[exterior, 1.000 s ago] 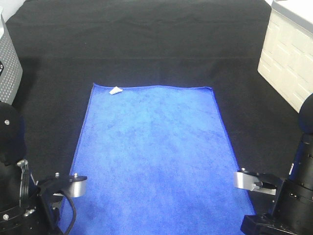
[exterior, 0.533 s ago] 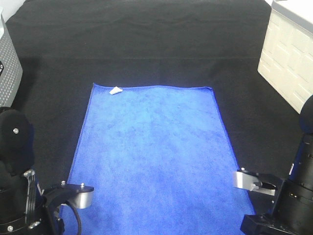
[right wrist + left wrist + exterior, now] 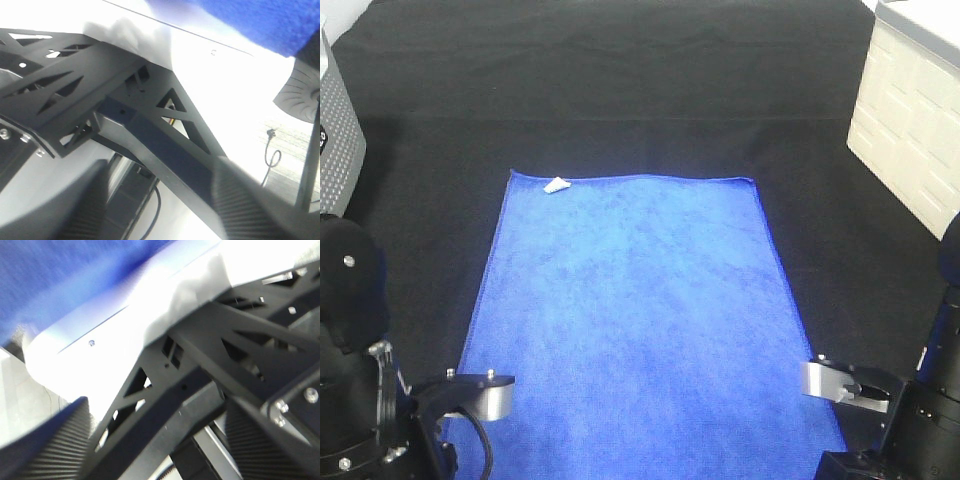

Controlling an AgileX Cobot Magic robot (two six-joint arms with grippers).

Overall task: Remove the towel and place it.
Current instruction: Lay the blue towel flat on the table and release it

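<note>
Towel (image 3: 635,320) flat; left pincer (image 3: 159,435), right pincer (image 3: 160,200) (both wide, empty) clear of its near edge.

The counter (image 3: 620,90) is draped in black cloth (image 3: 850,260). A white brick-patterned block (image 3: 910,130) stands at its right edge and a grey perforated metal box (image 3: 338,140) at its left. The light is even.

both arms are black. the left arm (image 3: 350,300) has a rounded joint cover with a small silver screw, a silver cylindrical cap (image 3: 485,397) and a looping black cable (image 3: 480,450). the right arm (image 3: 932,405) carries a silver bracket (image 3: 840,382). the left hand (image 3: 155,450) and right hand (image 3: 160,210) have ribbed black fingers (image 3: 50,445).
</note>
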